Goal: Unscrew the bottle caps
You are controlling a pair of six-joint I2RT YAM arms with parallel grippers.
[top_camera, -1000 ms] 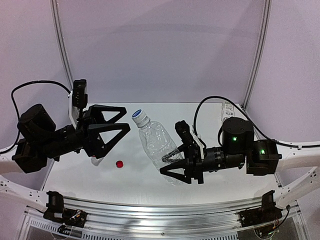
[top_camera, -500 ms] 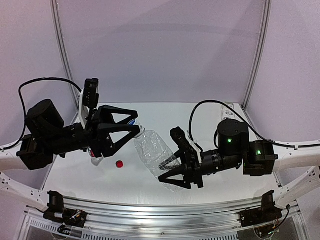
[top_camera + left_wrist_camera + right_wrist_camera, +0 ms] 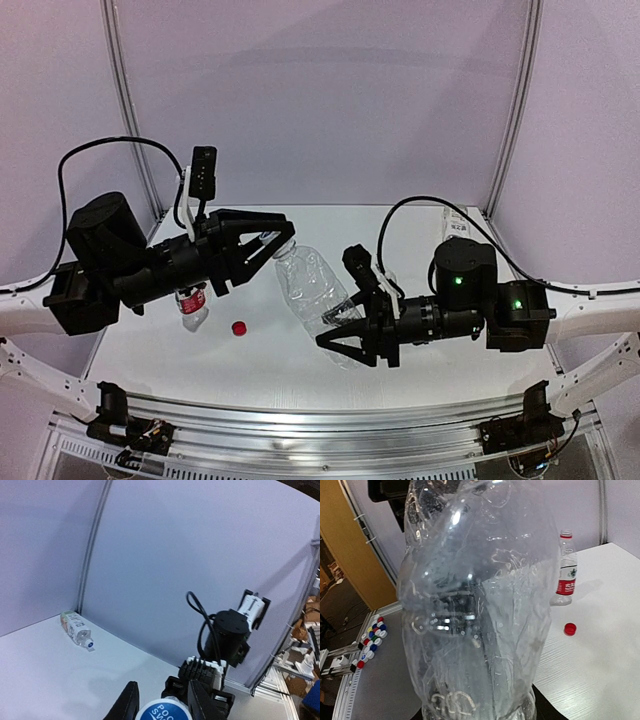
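Note:
A clear ribbed bottle [image 3: 310, 285] hangs tilted above the table, its blue-and-white cap [image 3: 162, 712] pointing back left. My left gripper [image 3: 283, 240] is shut on that cap, one finger on each side of it [image 3: 129, 704]. My right gripper [image 3: 342, 322] is shut on the bottle's lower body, which fills the right wrist view [image 3: 475, 605] and hides the fingers. A small red-labelled bottle [image 3: 193, 304] stands at the left, and a loose red cap [image 3: 239, 327] lies on the table beside it. A white-labelled bottle [image 3: 76, 628] with its cap on lies at the back right corner [image 3: 455, 222].
White walls and metal corner posts [image 3: 510, 110] close in the table at the back and sides. The right arm's cable [image 3: 400, 215] loops above its wrist. Several coloured caps [image 3: 370, 642] lie off the table to the left in the right wrist view.
My left gripper has moved right onto the bottle's cap and gone from wide open to shut on it. The right arm has shifted the bottle slightly.

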